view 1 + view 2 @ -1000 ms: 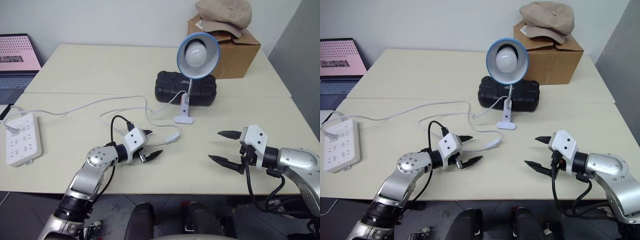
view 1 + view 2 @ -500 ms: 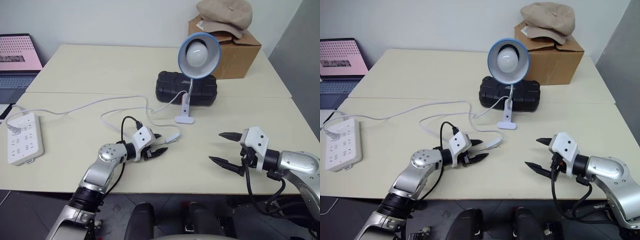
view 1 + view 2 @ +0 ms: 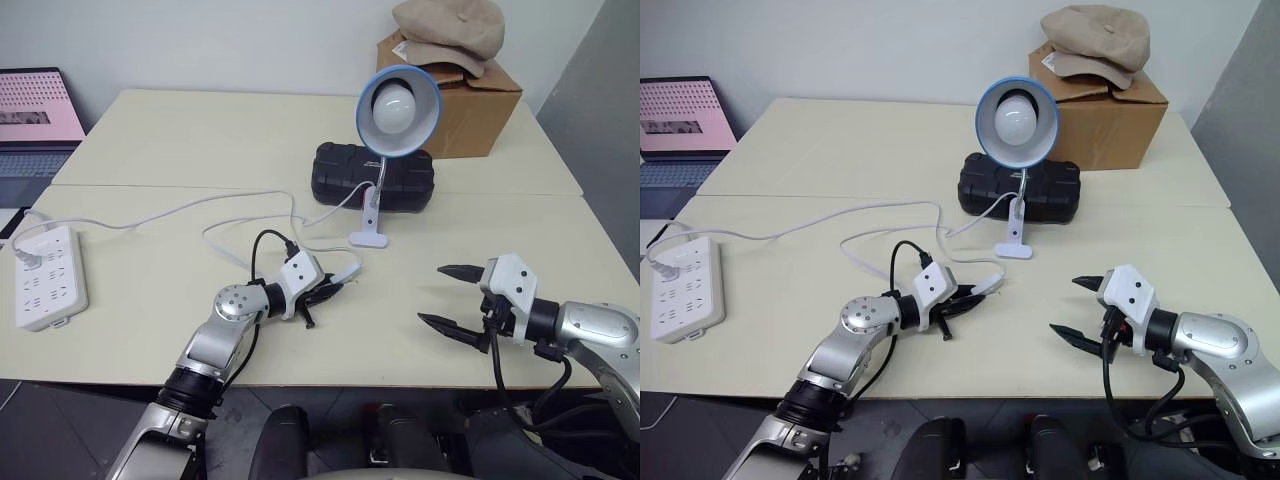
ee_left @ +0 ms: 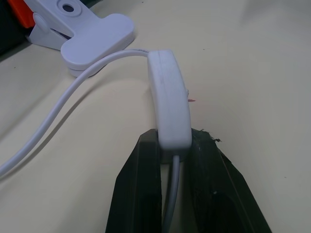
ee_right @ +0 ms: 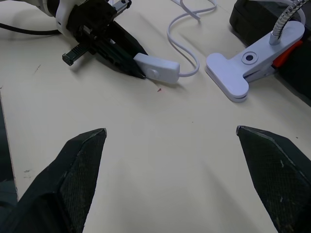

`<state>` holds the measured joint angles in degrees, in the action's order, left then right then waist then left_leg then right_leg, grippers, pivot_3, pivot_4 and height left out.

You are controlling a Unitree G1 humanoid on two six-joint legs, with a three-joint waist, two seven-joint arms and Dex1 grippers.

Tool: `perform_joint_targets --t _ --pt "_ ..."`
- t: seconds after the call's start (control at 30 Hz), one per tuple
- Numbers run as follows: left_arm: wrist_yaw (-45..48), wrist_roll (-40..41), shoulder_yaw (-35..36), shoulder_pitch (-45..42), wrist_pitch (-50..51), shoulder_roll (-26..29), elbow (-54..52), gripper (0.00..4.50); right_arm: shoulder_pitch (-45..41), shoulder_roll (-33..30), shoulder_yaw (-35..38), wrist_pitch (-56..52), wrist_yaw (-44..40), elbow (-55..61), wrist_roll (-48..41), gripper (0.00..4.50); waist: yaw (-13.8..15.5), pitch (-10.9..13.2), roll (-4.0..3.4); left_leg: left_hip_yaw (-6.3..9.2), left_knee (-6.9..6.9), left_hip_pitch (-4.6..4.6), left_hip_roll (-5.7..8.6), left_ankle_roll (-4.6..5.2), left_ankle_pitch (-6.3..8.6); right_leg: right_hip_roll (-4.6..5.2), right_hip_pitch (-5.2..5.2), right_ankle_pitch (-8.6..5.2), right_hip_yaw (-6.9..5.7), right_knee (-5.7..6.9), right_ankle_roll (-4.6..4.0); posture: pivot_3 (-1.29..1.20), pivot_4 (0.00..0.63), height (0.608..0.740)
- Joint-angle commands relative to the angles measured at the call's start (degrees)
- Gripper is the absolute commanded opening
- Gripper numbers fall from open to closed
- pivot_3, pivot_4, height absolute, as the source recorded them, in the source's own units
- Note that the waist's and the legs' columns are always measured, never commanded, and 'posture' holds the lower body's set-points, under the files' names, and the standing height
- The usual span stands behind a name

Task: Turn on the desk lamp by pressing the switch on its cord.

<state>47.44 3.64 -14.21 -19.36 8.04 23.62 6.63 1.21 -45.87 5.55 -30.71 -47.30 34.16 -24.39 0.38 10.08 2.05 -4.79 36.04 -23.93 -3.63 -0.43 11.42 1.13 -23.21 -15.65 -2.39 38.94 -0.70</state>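
The desk lamp [image 3: 397, 100] stands on its white clip base [image 3: 368, 238] at the middle of the table, shade facing me. Its white cord [image 3: 240, 200] loops left across the table. The slim white switch [image 4: 170, 102] lies on the table in front of the base. My left gripper [image 3: 326, 292] is shut on the near end of the switch, one black finger [image 4: 141, 189] on each side. My right gripper [image 3: 430, 293] hovers open to the right, well apart from the switch, nothing between its fingers.
A white power strip [image 3: 45, 277] lies at the left table edge with the cord plugged in. A black case [image 3: 372, 175] sits behind the lamp. A cardboard box [image 3: 470, 100] with a beige cap [image 3: 445, 25] stands at the back right. A laptop [image 3: 35, 105] is far left.
My left gripper moved right to the switch and closed from wide open onto its near end. The right arm has not moved.
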Motion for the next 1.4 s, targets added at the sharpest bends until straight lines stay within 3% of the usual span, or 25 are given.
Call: perform_joint_targets --t 0.03,0.23,0.37,0.67,0.97,1.3,1.4 --pt "2.96 2.00 1.86 0.76 1.17 3.01 -4.36 0.40 -2.66 -1.01 0.03 -0.81 -0.57 3.43 -1.67 4.50 -0.26 0.00 0.01 0.00 0.00 0.00 0.00 0.00 0.00 0.00 0.00 0.00 0.00 0.00 0.00 0.00 0.150 0.740" --pt "9.13 6.73 3.57 0.76 6.59 8.69 -11.15 0.40 -10.41 -0.71 -4.08 -4.07 -1.25 4.09 -3.82 4.50 -0.51 0.00 0.00 0.01 -0.02 0.01 -0.06 0.00 0.00 -0.06 -0.06 0.00 0.01 0.03 -0.01 0.00 0.150 0.740" --pt "14.51 9.96 4.75 -0.09 10.05 13.92 -15.36 0.40 -23.24 2.44 -14.48 -9.24 -2.28 0.28 -2.59 4.50 -0.55 0.02 0.03 0.00 0.00 0.00 -0.03 0.00 0.00 -0.02 -0.04 -0.01 0.02 0.01 -0.02 0.00 0.150 0.740" --pt "13.79 10.77 4.23 0.55 11.96 14.43 -18.75 0.40 -39.29 12.09 -31.30 -7.41 -6.36 -13.57 5.37 4.50 -0.49 0.02 0.02 -0.06 -0.02 -0.14 -0.05 0.00 0.00 -0.02 -0.13 -0.08 0.01 0.00 -0.09 0.00 0.150 0.740" --pt "12.99 10.64 3.75 1.05 12.26 14.00 -19.92 0.40 -42.10 14.11 -35.39 -3.37 -10.25 -20.49 10.68 4.50 -0.46 0.02 0.02 -0.04 0.01 -0.16 -0.06 0.00 0.00 -0.01 -0.15 -0.07 -0.06 0.04 -0.09 0.00 0.150 0.740" --pt "13.08 9.94 3.60 1.21 11.31 14.39 -19.56 0.40 -41.79 14.64 -35.20 -1.00 -11.59 -23.54 13.78 4.50 -0.47 0.02 0.02 -0.04 0.01 -0.14 -0.07 0.00 -0.01 -0.02 -0.15 -0.07 -0.06 0.07 -0.10 0.00 0.150 0.740" --pt "13.14 9.70 3.61 1.28 10.98 14.57 -19.54 0.40 -41.61 14.75 -34.86 -0.06 -12.16 -24.56 14.37 3.98 -0.47 0.02 0.02 -0.04 0.01 -0.14 -0.07 0.00 -0.01 -0.02 -0.15 -0.07 -0.06 0.07 -0.10 0.00 0.150 0.740"
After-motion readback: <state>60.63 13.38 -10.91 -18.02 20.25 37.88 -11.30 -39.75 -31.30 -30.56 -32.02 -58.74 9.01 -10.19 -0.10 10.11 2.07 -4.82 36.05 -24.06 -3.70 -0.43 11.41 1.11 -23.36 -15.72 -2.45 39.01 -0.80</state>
